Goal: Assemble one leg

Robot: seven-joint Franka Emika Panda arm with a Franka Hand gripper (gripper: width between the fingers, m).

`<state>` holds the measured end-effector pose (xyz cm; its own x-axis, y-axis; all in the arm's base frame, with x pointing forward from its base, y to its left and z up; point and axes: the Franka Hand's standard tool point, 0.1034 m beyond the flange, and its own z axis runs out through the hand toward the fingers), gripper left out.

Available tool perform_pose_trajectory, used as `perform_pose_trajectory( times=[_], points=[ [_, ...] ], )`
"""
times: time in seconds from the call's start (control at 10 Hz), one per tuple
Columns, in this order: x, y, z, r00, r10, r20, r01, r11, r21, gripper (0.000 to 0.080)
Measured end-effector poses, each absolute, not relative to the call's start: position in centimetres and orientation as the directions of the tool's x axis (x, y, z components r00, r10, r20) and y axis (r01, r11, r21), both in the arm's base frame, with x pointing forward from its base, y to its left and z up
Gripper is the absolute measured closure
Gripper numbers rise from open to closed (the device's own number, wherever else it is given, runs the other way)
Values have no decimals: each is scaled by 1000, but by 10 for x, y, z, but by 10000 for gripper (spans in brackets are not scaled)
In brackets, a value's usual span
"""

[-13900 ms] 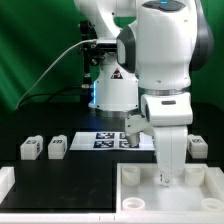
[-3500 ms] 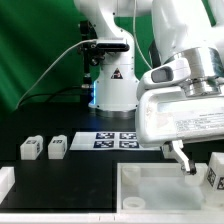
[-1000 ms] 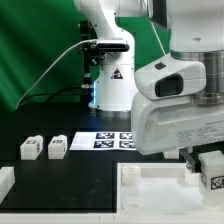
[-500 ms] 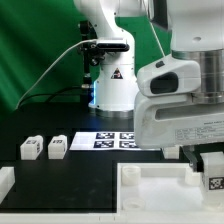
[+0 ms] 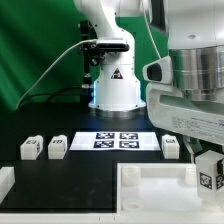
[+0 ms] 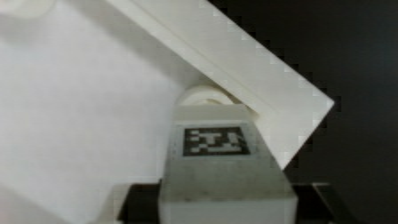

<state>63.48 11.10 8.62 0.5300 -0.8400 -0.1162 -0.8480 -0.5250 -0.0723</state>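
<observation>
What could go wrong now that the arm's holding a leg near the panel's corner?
The leg in the jaws may miss the socket, which sits close to the panel edge, and jam on its rim. Pressing down off-centre there might shift or tip the panel. The arm could also knock the loose leg lying behind the panel's far edge.

No words legible. Warning triangle (image 5: 117,72) on arm base (image 5: 117,95); square coded tags on leg (image 6: 217,150) and marker board (image 5: 112,140).
</observation>
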Motion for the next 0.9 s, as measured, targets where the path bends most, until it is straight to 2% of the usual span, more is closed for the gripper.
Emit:
perform_pose_trajectory(
  times=[0.2, 0.4, 0.5, 0.7, 0.8, 0.9],
  points=[
    [634, 112, 85, 299, -944, -141, -954, -295, -53, 506],
    [629, 126, 83, -99, -978, -185, -989, 117, -86, 506],
    [630, 127, 83, -142, -969, -200, -984, 161, -79, 506],
    [629, 127, 82, -26, -982, -189, -994, 46, -99, 497],
    [628, 125, 80, 92, -980, -175, -991, -73, -111, 326],
    [627, 126, 81, 259, -951, -166, -964, -243, -111, 191]
  ],
)
